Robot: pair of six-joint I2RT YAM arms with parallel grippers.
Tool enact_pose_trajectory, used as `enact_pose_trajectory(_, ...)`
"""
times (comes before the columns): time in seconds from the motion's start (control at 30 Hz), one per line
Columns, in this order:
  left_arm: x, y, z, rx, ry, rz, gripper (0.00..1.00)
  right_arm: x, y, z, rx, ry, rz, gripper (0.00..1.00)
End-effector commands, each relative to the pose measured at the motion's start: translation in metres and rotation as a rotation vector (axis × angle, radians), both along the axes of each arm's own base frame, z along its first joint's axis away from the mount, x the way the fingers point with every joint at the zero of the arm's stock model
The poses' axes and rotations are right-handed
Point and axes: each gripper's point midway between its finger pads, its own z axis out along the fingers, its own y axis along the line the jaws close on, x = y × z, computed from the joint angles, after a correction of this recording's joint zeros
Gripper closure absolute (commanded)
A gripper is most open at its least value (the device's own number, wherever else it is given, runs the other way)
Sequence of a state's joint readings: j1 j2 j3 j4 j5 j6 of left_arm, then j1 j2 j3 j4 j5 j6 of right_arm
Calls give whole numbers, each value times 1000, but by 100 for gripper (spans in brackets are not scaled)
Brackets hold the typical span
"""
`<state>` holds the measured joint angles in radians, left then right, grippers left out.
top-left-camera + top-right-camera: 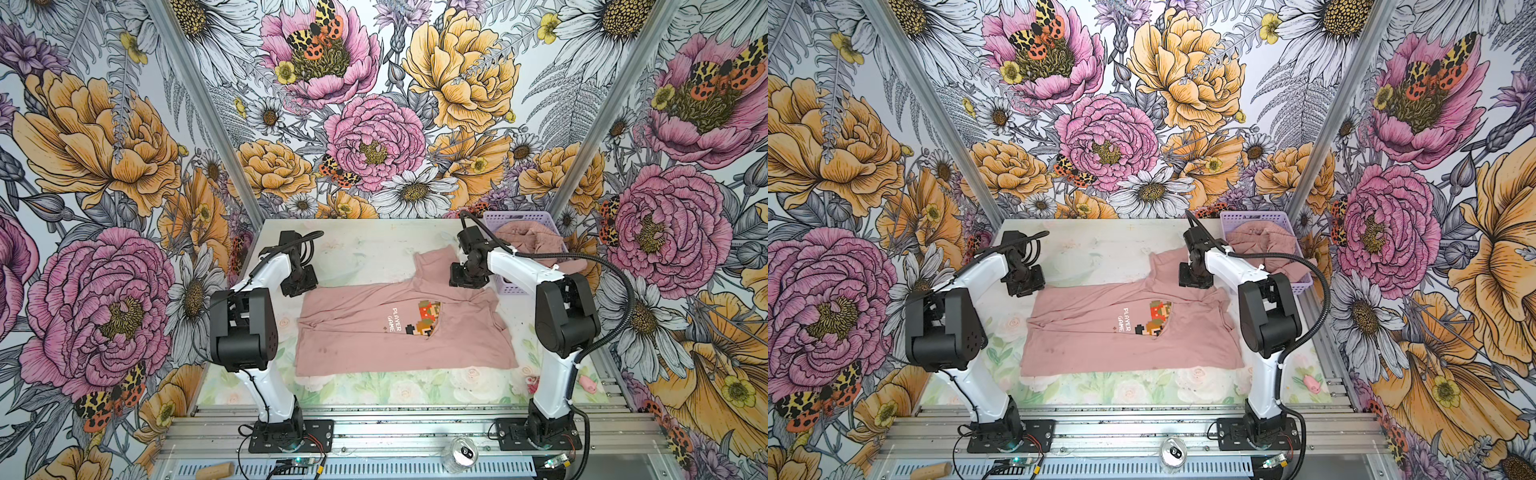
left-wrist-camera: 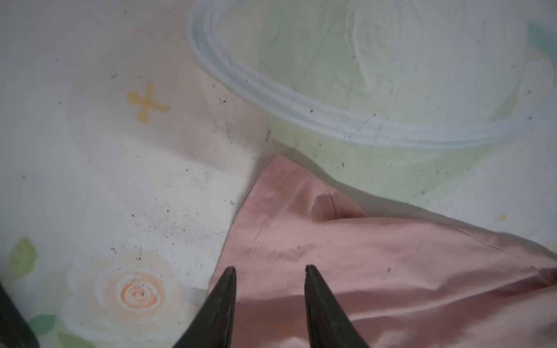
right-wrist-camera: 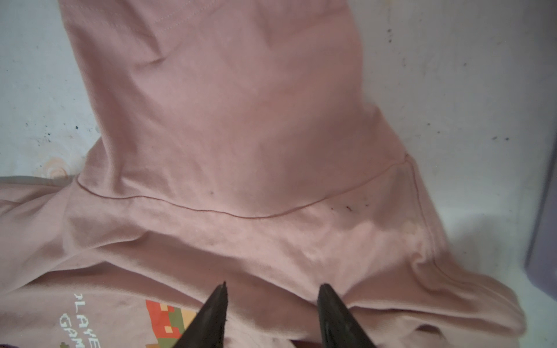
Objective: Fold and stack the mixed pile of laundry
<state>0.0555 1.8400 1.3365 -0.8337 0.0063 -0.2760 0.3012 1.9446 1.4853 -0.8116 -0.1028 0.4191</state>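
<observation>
The pink T-shirt (image 1: 399,332) lies spread on the table (image 1: 365,245), 1 sleeve reaching toward the lavender basket (image 1: 523,218). It looks soft, light and limp; pinch at seams or hem corners. The right gripper (image 3: 272,286), jaws part-open and apparently empty, hangs over the shoulder seam nearest the basket. The left gripper (image 2: 269,271) is likewise part-open, over a hem corner at the end away from it.

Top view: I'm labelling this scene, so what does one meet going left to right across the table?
left pincer → pixel print on the T-shirt → right pincer → lavender basket → small pink object
</observation>
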Motion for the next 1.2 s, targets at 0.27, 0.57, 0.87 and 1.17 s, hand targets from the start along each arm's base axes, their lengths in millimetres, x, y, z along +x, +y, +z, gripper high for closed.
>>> enact_pose_trajectory(0.27,39,18,-19,17,-78,34,63,-5,0,15,6,-31,-5,49)
enact_pose_trajectory(0.57,41,20,-24,-18,-94,58,64,-2,2,11,11,-21,-1,49)
enact_pose_trajectory(0.87,43,11,-35,-67,-83,51,69,-3,1,10,7,-22,0,49)
enact_pose_trajectory(1.17,33,7,-44,-78,-53,42,81,1,2,12,6,-28,-2,49)
